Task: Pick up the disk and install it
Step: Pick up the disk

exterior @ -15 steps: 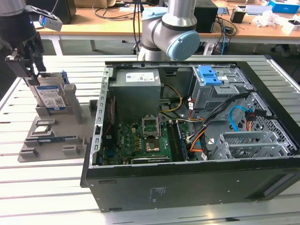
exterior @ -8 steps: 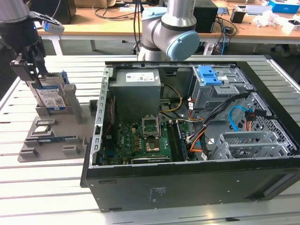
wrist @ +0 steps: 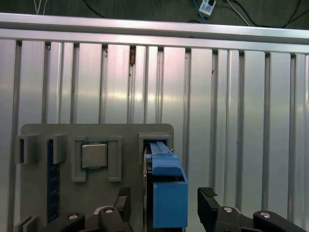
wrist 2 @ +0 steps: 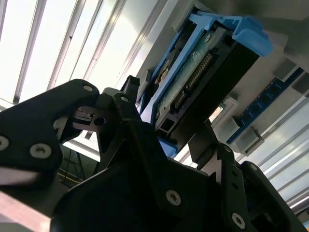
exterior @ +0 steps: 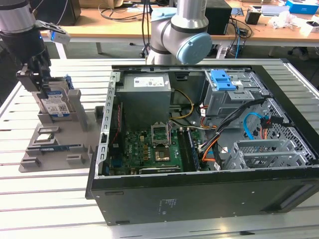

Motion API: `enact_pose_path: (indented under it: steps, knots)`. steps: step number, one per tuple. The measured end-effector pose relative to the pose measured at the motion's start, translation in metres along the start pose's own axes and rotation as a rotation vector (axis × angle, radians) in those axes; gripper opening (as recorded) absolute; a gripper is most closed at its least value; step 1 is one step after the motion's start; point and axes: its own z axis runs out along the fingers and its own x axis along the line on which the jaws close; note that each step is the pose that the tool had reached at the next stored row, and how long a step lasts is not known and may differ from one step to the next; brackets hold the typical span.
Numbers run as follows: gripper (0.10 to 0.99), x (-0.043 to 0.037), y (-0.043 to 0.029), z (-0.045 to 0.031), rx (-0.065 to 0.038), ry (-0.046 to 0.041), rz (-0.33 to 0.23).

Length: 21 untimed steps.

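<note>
A: Where is the flat silver-metal disk (exterior: 57,103) in its blue plastic carrier frame?

B: Standing on edge in a slot of the grey plastic holder tray (exterior: 56,145), at the exterior view's left of the open black computer case (exterior: 199,194).

A: And the black two-fingered gripper (exterior: 42,89)?

B: Spread open. In the first wrist view one of its fingers (wrist: 207,199) stands on each side of the disk, with gaps. A small square silver chip (wrist: 94,155) sits in the neighbouring pocket.

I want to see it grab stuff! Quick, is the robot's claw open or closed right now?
Gripper: open, straddling the upright disk, not clamped on it.
</note>
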Motion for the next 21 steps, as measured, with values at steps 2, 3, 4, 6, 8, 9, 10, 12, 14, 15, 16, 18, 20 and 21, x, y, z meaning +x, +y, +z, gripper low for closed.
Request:
enact_pose_path:
  steps: [2, 3, 4, 6, 8, 9, 10, 12, 14, 15, 16, 18, 20, 21]
  knots:
    - [0.659, -0.0002, 0.0, 0.0005, 0.0, 0.0, 0.0]
    - [0.659, -0.0008, 0.0, 0.0008, 0.0, 0.0, 0.0]
    - [0.659, -0.0013, -0.0001, 0.001, 0.0, 0.0, 0.0]
    - [0.659, -0.0017, -0.0001, 0.001, 0.0, 0.0, 0.0]
    - [0.659, -0.0019, -0.0001, 0.001, 0.0, 0.0, 0.0]
    - [0.659, -0.0019, -0.0001, 0.001, 0.0, 0.0, 0.0]
    - [0.659, -0.0019, -0.0001, 0.001, 0.0, 0.0, 0.0]
    - [0.659, -0.002, -0.0001, 0.001, 0.0, 0.0, 0.0]
    - [0.659, -0.002, -0.0001, 0.001, 0.0, 0.0, 0.0]
    - [0.659, -0.002, -0.0001, 0.001, 0.0, 0.0, 0.0]
    - [0.647, -0.0021, -0.0001, 0.001, 0.0, 0.0, 0.0]
    - [0.518, -0.0021, -0.0001, 0.001, 0.0, 0.0, 0.0]
    - [0.396, -0.0022, -0.0001, 0.0011, 0.0, -0.0001, 0.0]
    - [0.396, -0.0022, -0.0001, 0.0011, 0.0, -0.0001, 0.0]
